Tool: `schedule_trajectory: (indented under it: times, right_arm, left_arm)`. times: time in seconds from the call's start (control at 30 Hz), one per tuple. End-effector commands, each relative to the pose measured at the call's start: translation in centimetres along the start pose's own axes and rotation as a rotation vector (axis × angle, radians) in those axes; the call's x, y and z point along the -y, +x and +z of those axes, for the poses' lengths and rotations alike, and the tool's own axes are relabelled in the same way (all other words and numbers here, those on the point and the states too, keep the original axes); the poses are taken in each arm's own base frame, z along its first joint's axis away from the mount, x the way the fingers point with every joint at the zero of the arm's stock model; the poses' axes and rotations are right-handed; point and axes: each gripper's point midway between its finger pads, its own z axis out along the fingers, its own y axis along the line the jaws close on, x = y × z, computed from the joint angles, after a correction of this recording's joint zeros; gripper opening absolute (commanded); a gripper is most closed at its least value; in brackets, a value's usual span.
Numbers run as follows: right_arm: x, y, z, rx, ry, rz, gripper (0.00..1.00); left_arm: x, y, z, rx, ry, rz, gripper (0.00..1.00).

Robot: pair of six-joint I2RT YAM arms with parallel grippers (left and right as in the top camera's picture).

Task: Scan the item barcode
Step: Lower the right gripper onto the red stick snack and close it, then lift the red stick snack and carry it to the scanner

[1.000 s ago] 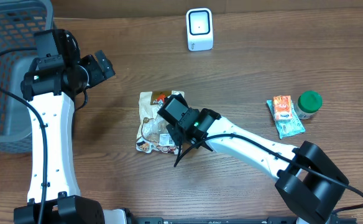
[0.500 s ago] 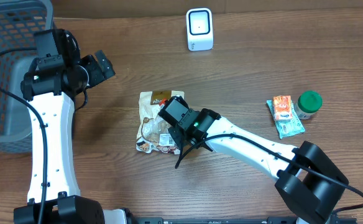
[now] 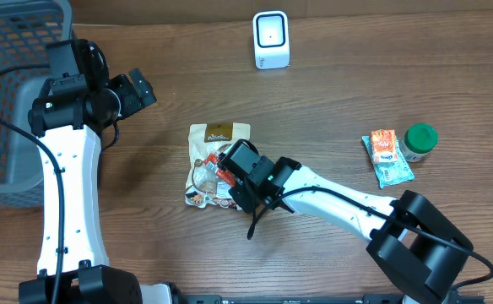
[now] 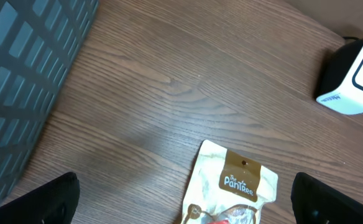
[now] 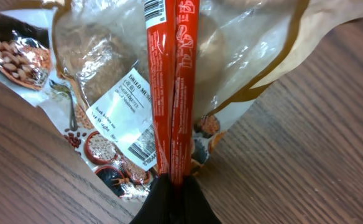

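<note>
One pouch point(image 3: 203, 150), one red stick point(image 5: 179, 81), one scanner point(image 3: 271, 40)

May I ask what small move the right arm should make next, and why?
Probably a short lift straight up. The right gripper is shut on the end of the red packet, which runs across the snack pouch. Raising it should clear the pouch before carrying it toward the scanner at the far edge.
</note>
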Motion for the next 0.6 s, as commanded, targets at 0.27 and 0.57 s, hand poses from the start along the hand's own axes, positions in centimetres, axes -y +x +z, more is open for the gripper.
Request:
schedule_trajectory:
  times: [0.27,0.57]
  right_arm:
    - [-0.2,1.0,1.6,-0.028,-0.015,-0.025,0.04]
    - [1.2,-1.4,-1.3,0.068,0.084,-0.084,0.04]
  left_arm:
    - [0.2,-0.7,-1.1,0.036,0.007,0.017,1.00]
    - [0.2,-0.7,-1.1,0.036,0.008,0.017,1.00]
